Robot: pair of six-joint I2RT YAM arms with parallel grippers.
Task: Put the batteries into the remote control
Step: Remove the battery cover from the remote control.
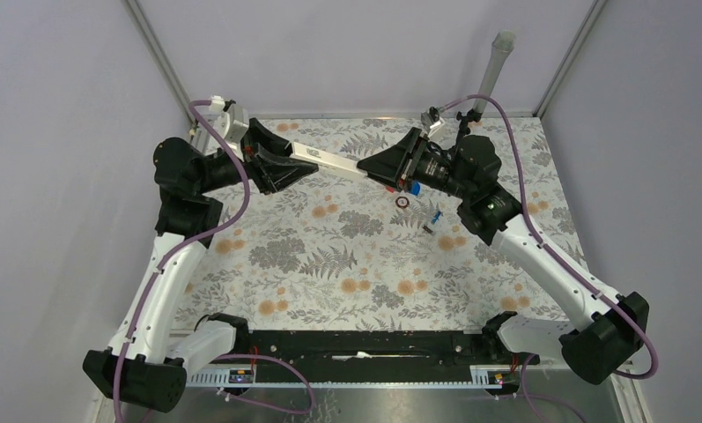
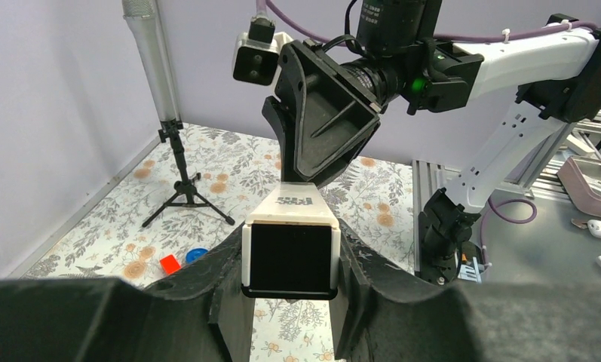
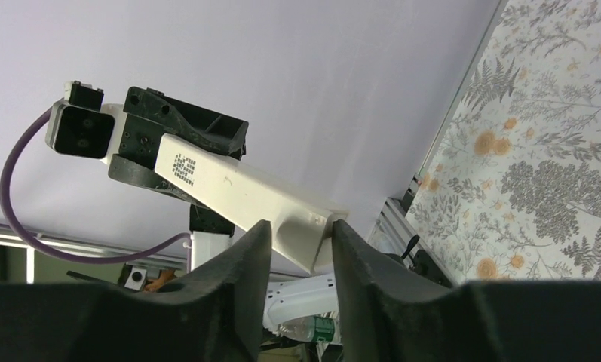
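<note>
Plain lilac walls (image 1: 347,53), floral-print tabletop (image 1: 329,264), even lt.

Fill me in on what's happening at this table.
The two arms hold the remote between them, lifted off the table. The left gripper is shut on its dark end, and the right gripper grips the other end. A blue battery lies on the table beside the right arm, not picked up. The battery recess cannot be seen from these views.
</note>
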